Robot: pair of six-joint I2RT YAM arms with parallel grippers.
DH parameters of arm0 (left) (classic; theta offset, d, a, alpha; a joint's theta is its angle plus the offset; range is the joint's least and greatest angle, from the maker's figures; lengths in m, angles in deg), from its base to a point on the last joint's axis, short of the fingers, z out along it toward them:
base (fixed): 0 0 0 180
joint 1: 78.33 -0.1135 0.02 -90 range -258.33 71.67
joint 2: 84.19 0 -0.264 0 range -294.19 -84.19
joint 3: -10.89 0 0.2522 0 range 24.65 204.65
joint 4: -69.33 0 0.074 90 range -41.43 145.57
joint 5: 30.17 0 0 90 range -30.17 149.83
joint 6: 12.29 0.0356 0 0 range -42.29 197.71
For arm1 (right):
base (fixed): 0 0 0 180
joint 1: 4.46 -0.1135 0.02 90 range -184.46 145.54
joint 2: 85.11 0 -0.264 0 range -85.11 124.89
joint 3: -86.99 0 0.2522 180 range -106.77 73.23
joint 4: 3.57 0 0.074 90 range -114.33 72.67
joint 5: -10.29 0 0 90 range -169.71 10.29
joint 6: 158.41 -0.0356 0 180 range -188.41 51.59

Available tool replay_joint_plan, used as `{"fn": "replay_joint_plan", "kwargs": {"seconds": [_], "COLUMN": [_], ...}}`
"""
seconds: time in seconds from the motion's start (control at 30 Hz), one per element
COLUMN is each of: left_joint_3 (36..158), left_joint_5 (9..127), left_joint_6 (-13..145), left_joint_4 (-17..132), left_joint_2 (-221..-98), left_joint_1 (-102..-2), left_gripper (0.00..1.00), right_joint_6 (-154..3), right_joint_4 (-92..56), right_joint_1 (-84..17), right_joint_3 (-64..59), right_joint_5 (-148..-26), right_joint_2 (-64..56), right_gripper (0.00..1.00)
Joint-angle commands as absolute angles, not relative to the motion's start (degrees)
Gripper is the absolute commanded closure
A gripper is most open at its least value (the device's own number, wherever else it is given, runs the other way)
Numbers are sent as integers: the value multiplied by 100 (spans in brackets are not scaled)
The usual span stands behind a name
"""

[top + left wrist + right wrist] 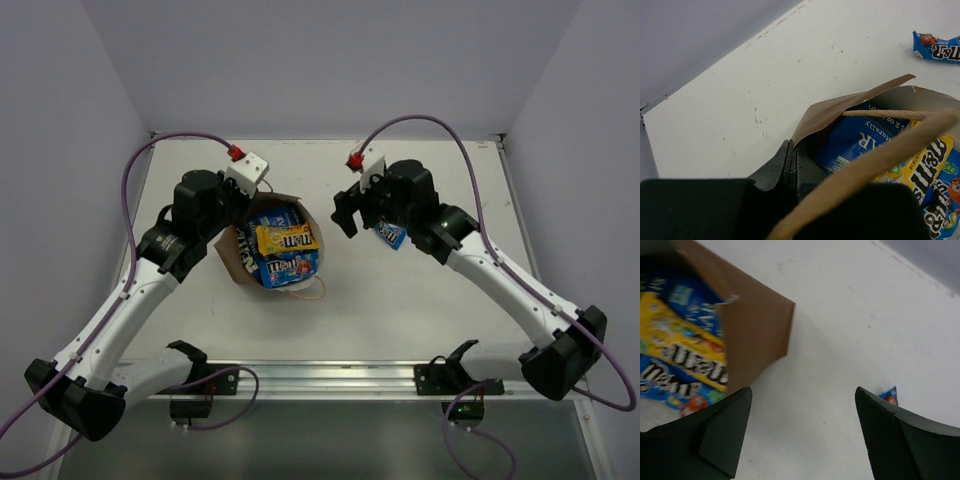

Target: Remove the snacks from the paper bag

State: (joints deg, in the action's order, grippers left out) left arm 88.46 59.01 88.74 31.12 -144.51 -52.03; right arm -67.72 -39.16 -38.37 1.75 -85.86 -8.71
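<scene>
One bag [262, 245] sits on the table [400, 310], its mouth gaping toward the top camera. Three snacks show inside it. A blue chip bag [855, 140] lies deepest. A yellow pack [287, 238] lies across the middle of the mouth. A blue pack [292, 266] lies at the near rim, just below the yellow one and touching it. Whether more packets lie under these three cannot be told.

Two paper loop handles show in the left wrist view. One thick handle [880, 157] crosses the mouth close to the camera. One thin handle [885, 114] runs along the far rim above the chip bag. From above, only one loop is plain, lying on the table at the bag's near side.

A fourth snack, a loose blue pack [937, 47], lies on the table to the right of the bag, well apart from it. In the top view the right wrist partly covers it.

The left fingers [791, 157] are at the bag's left rim, pressed together on the edge of the paper, with a brown flap rising from the pinch. The right fingers [348, 218] hang just right of the bag, spread wide with nothing between them. The right wrist view shows bare table in the gap, the bag's corner at upper left and a corner of the loose pack beside the right-hand finger.
</scene>
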Motion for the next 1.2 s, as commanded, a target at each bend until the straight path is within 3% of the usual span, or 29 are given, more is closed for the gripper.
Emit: {"fn": "replay_joint_plan", "kwargs": {"seconds": [0.0, 0.33, 0.77, 0.87, 0.97, 1.0, 1.1, 1.17], "left_joint_3": [9048, 9118, 9127, 9118, 9109, 9109, 9100, 9100], "left_joint_5": [5851, 5956, 6220, 6220, 6194, 6185, 6167, 6158], "left_joint_6": [8738, 8694, 8588, 8588, 8597, 8606, 8606, 8606], "left_joint_4": [3834, 3781, 3737, 3702, 3693, 3685, 3693, 3693], "left_joint_2": [-14334, -14317, -14326, -14308, -14282, -14282, -14290, -14308], "left_joint_1": [-5214, -5214, -5214, -5223, -5223, -5214, -5223, -5223], "left_gripper": [100, 100, 100, 100, 100, 100, 100, 100], "right_joint_6": [-5998, -4934, -4626, -4626, -4644, -4678, -4696, -4714], "right_joint_4": [-3782, -3632, -3175, -3061, -3131, -3166, -3184, -3227], "right_joint_1": [-4497, -5851, -5904, -5904, -5904, -5904, -5913, -5904], "right_joint_3": [125, -516, -877, -824, -824, -816, -745, -719], "right_joint_5": [-8902, -9324, -8973, -8920, -8964, -8973, -8982, -8964], "right_joint_2": [-1277, -576, 682, 770, 770, 744, 578, 472], "right_gripper": [13, 4, 4, 10, 28, 41, 65, 73]}}
